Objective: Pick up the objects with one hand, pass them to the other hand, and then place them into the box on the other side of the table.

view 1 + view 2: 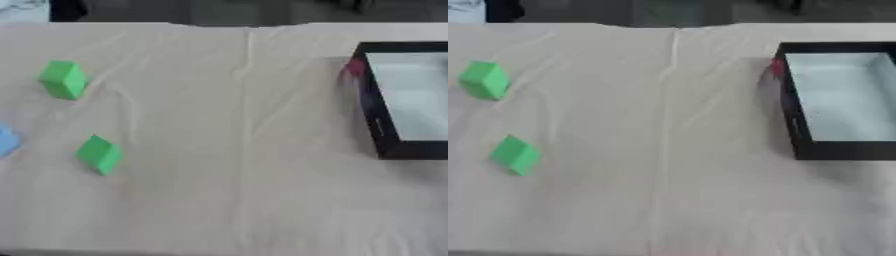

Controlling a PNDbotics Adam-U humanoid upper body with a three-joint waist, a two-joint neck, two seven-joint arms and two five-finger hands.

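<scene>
Two green blocks lie on the left part of the cloth-covered table [227,150]: one green block [63,79] farther back, another green block [100,154] nearer the front. A blue thing [6,140] shows at the left edge, cut off by the frame. A black box [794,125] with a pale inside stands at the right, with nothing visible in it. A small red patch [355,67] sits on the box's outer left wall near its far corner. Neither hand shows in either view.
The beige cloth has creases running front to back through the middle. The table's far edge is near the top, with dark floor beyond. A white-and-dark thing [35,10] is at the top left corner.
</scene>
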